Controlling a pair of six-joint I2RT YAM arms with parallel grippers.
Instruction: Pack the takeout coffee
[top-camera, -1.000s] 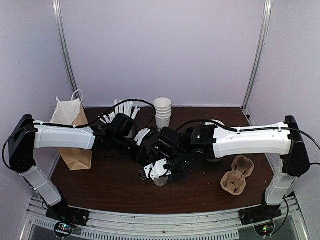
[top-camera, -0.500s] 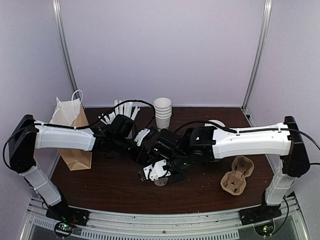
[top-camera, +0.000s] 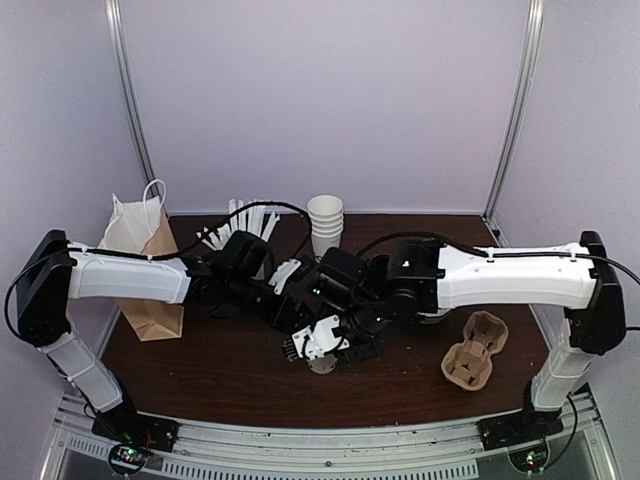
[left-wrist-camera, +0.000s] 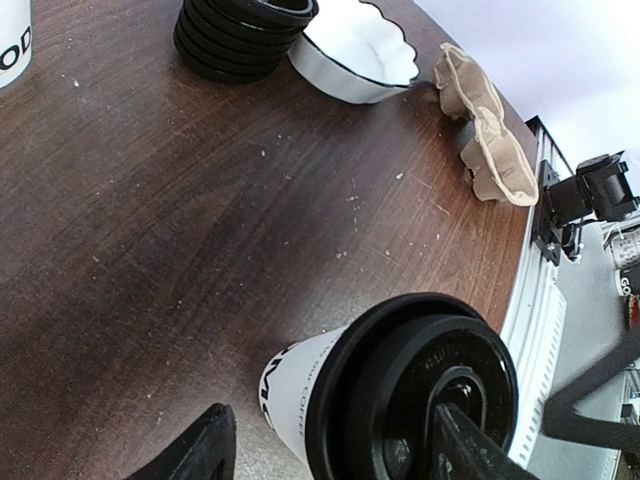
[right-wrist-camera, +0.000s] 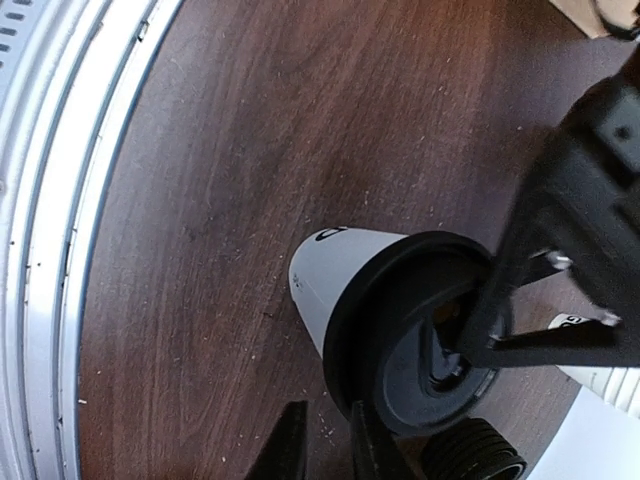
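Top external: I have both arms leaning in over the middle of the brown table (top-camera: 200, 375), with the paper bag (top-camera: 145, 275) at far left, the cup of straws (top-camera: 235, 225) and the nested cup stack (top-camera: 325, 225) at the back, and the pulp cup carrier (top-camera: 475, 352) at right.
Coffee cup: the white coffee cup (left-wrist-camera: 288, 392) stands upright about mid-width, toward the near side, with black lettering on its wall.
Lid: the black lid (left-wrist-camera: 375, 400) sits on the cup's rim.
Left gripper: the left gripper (left-wrist-camera: 330, 445) has its jaws wide, straddling the cup. I see wood between one finger and the cup wall. The other finger crosses in front of the lid, and I can't tell if it touches.
Right gripper: the right gripper (right-wrist-camera: 325, 445) is parted just a crack with nothing between its fingers, tips just beside the lid's rim.
Behind the cup: a stack of spare lids (left-wrist-camera: 240, 35) sits just beside a scalloped white dish (left-wrist-camera: 355, 45).
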